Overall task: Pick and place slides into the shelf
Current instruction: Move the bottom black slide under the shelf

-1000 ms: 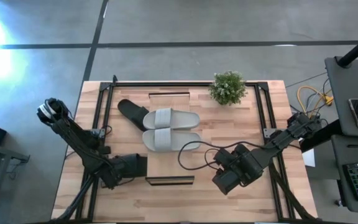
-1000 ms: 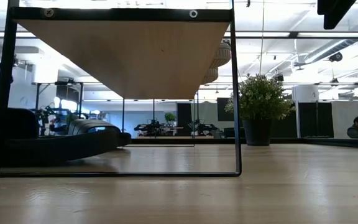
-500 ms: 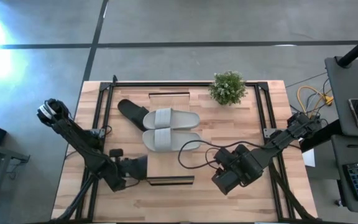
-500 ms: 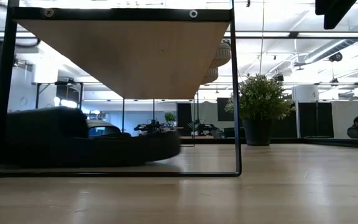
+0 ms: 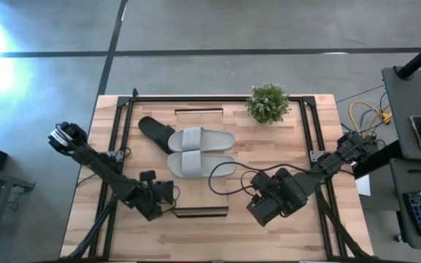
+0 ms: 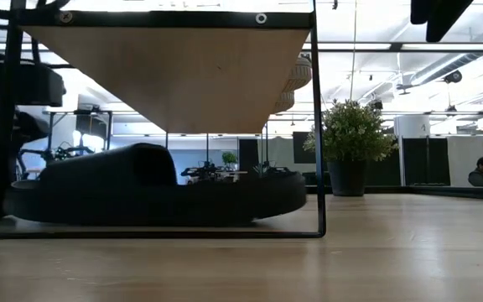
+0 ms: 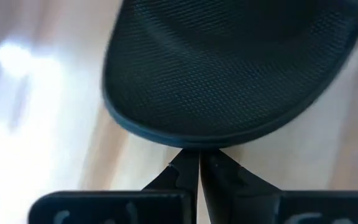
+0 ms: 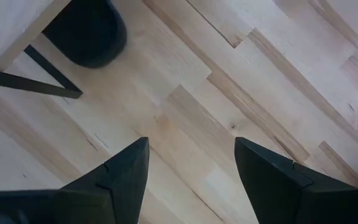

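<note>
The shelf (image 5: pixel 199 191) runs from near to far down the table's middle; its plank underside (image 6: pixel 166 75) fills the top of the low view. A black slide (image 6: pixel 158 189) lies flat on the table under the shelf, and its front end (image 8: pixel 89 31) shows past the frame in the right wrist view. My left gripper (image 5: pixel 168 199) is shut and low at the shelf's near left side. Two light grey slides (image 5: pixel 199 152) lie side by side across the plank top, with the second black slide (image 5: pixel 156 131) on their far left. My right gripper (image 5: pixel 265 208) is open, above bare table right of the shelf. My left gripper (image 7: pixel 199 163) has its shut fingertips against the rounded end (image 7: pixel 188 144) of the black slide. The fingers come in low and pointing mostly down from the table's left. The slide lies flat on its sole on the table, under the plank.
A small potted plant (image 5: pixel 267 102) stands at the table's far edge, right of the shelf, and shows in the low view (image 6: pixel 350 138). Dark rails (image 5: pixel 309 146) run along the table's sides. Bare wood lies right of the shelf, under my right gripper (image 8: pixel 191 155).
My left gripper has moved toward the table's right, up to the shelf, staying low. The black slide has slid along the table with it, from left of the shelf's frame to a place under the plank.
</note>
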